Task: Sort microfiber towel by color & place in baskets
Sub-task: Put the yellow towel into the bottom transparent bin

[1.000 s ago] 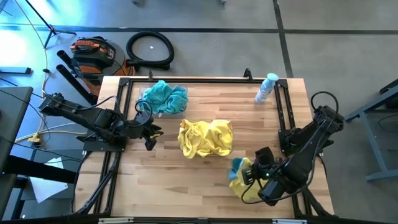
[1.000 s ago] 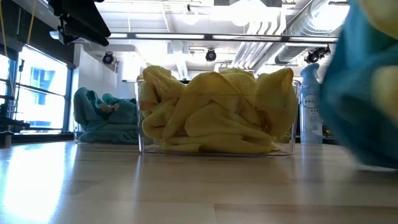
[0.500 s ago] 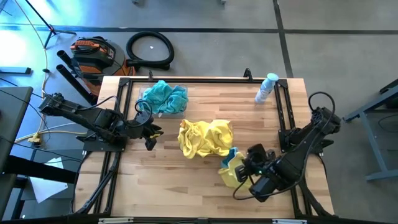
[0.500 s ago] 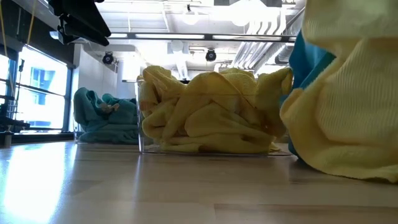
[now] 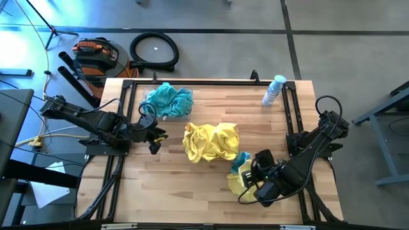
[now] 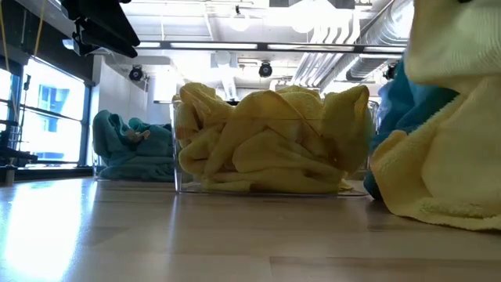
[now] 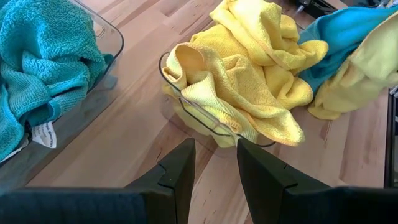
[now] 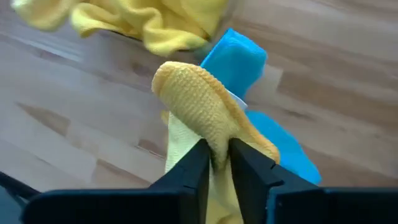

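Wooden table (image 5: 211, 169) planks are occupied by two clear baskets: one (image 5: 167, 101) filled with teal towels, one (image 5: 211, 142) with yellow towels. Just beside the yellow basket, a yellow towel (image 8: 205, 118) is pinched between the narrow fingers of the right gripper (image 8: 216, 163), over a blue towel (image 8: 239, 59). The left gripper (image 7: 214, 165) is held slightly parted, empty.

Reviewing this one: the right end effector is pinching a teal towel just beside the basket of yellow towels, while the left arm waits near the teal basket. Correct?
Not quite. The right end effector pinches a yellow towel, as the right wrist view shows; a teal towel only lies against it. The rest stands.
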### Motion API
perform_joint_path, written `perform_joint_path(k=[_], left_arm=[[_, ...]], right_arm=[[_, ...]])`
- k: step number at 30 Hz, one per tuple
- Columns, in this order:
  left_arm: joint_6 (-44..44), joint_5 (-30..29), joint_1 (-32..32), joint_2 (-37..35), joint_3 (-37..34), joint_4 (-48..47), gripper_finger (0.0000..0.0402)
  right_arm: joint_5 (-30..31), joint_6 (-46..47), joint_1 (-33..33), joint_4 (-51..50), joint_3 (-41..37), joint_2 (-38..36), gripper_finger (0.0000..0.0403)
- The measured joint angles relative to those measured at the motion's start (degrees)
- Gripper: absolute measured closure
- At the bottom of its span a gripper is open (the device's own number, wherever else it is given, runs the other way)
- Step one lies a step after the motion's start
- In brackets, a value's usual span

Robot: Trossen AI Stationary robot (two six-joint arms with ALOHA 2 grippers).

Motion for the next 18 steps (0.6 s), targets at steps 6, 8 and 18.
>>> perform_joint_path(k=[6,8,18], left_arm=[[-0.52,0.00,0.00,0.00,0.00,0.00,0.0291],[-0.55,0.00,-0.01,0.00,0.00,0.02,0.0291],[-1.33,0.02,-0.02,0.00,0.00,0.02,0.0291]], right_arm=[[-3.75,7.83,1.69,-4.98,0.00,0.00,0.0310],[-3.71,8.17,2.45,-5.24,0.00,0.00,0.0305],[-4.55,9.90,3.20,-2.09,0.00,0.00,0.0339]])
